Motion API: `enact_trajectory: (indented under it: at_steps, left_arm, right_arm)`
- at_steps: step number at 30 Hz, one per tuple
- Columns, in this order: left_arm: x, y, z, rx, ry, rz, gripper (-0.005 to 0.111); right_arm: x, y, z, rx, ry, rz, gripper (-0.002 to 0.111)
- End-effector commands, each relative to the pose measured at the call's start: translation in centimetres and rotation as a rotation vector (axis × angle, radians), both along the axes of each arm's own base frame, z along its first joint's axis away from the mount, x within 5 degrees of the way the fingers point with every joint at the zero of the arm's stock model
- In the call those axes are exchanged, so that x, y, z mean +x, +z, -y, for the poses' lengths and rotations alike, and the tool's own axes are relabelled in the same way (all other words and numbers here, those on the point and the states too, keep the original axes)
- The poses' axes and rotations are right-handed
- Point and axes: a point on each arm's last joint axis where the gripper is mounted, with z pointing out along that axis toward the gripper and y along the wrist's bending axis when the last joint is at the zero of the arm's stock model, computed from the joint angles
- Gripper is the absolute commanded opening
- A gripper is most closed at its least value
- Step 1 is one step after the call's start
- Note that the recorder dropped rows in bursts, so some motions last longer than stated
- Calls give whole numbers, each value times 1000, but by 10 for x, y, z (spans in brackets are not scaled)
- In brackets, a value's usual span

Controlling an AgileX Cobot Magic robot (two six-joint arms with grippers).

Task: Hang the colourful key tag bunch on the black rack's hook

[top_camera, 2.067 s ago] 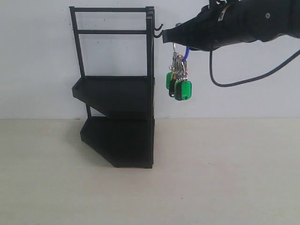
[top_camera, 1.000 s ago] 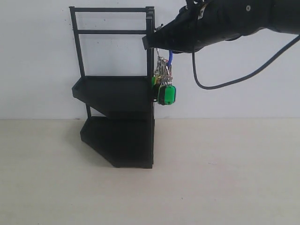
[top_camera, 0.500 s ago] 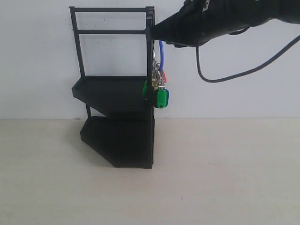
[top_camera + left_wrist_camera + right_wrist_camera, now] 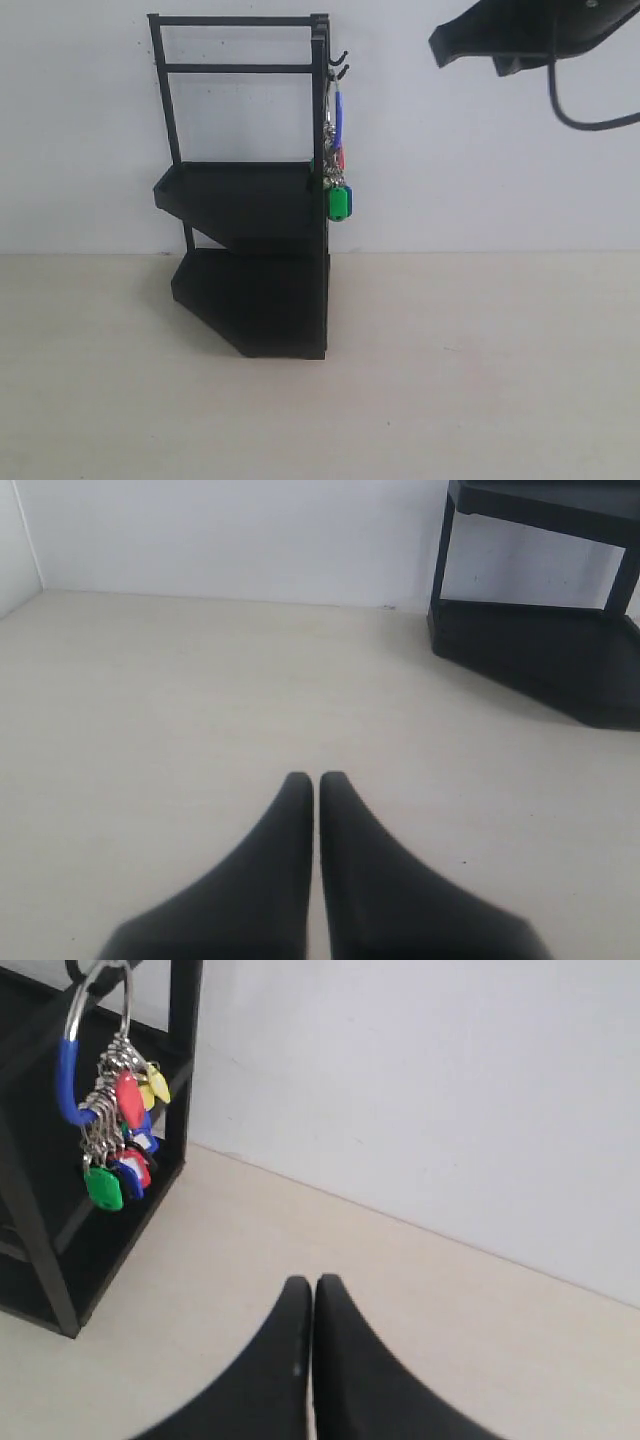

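**A:** What is the room like?

**B:** A pale beige worktop (image 4: 460,380), matt and plain, meets a white wall (image 4: 480,160) behind it. In the left wrist view a second white wall joins it at a corner.

**A:** And what stands there?

**B:** The black rack (image 4: 250,190), upright on the worktop and close to the wall. It has two angular trays, one above the other, with a rail frame on top. The tray walls hide their insides from the exterior view.

**A:** Where is the colourful key tag bunch (image 4: 336,170)?

**B:** It hangs on the rack's right side in the exterior view, below the two small hooks (image 4: 340,63). I cannot tell which hook carries it. The right wrist view shows a silver ring with a blue sleeve at the top. Below that sit smaller rings and red, yellow, blue and green tags. The bunch lies just beside the corner post, and its lowest green tag is level with the upper tray. Nothing grips it.

**A:** The right arm (image 4: 520,30)?

**B:** It is high at the upper right of the exterior view, well apart from the rack. The right fingers (image 4: 300,1295) are pressed together with nothing between them.

**A:** And the left?

**B:** The left fingers (image 4: 303,792) are likewise pressed together and hold nothing. They hover over bare worktop, with the rack's lower tier beyond them and well apart.
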Motion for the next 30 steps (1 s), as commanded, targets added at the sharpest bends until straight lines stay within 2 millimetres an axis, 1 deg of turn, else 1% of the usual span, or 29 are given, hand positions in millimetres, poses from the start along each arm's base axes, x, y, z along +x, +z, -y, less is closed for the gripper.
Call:
enact_trajectory:
  at_steps: [1, 3, 5, 7, 8, 9, 10, 11, 12, 14, 17, 19, 23, 25, 30]
  left_arm:
    - [0, 1, 0, -7, 3, 6, 4]
    - [0, 1, 0, -7, 3, 6, 4]
    - [0, 1, 0, -7, 3, 6, 4]
    - [0, 1, 0, -7, 3, 6, 4]
    - [0, 1, 0, -7, 3, 6, 4]
    - [0, 1, 0, -7, 3, 6, 4]
    - [0, 1, 0, -7, 3, 6, 4]
    - [0, 1, 0, -7, 3, 6, 4]
    - [0, 1, 0, -7, 3, 6, 4]
    - [0, 1, 0, -7, 3, 6, 4]
    - [0, 1, 0, -7, 3, 6, 4]
    - [0, 1, 0, -7, 3, 6, 4]
    - [0, 1, 0, -7, 3, 6, 4]
    - [0, 1, 0, -7, 3, 6, 4]
    - [0, 1, 0, -7, 3, 6, 4]
  right_arm:
    - [-27, 24, 17, 12, -9, 43, 0]
    - [-41, 30, 24, 33, 6, 85, 0]
    - [-57, 27, 31, 53, 26, 109, 0]
    - [-71, 15, 38, 51, 41, 111, 0]
    - [-87, 2, 46, 52, 57, 118, 0]
    - [-97, -5, 51, 50, 63, 117, 0]
    - [-116, -17, 59, 73, 77, 128, 0]
    - [-124, -28, 62, 97, 87, 123, 0]
    - [-139, -38, 68, 136, 95, 117, 0]
    - [-160, -45, 80, 153, 89, 121, 0]
    - [-187, -39, 97, 182, 76, 172, 0]
    - [-200, -34, 104, 201, 74, 207, 0]
    - [-216, -27, 113, 235, 80, 278, 0]
    - [-220, -26, 116, 243, 79, 294, 0]
    - [-221, -26, 116, 246, 79, 296, 0]
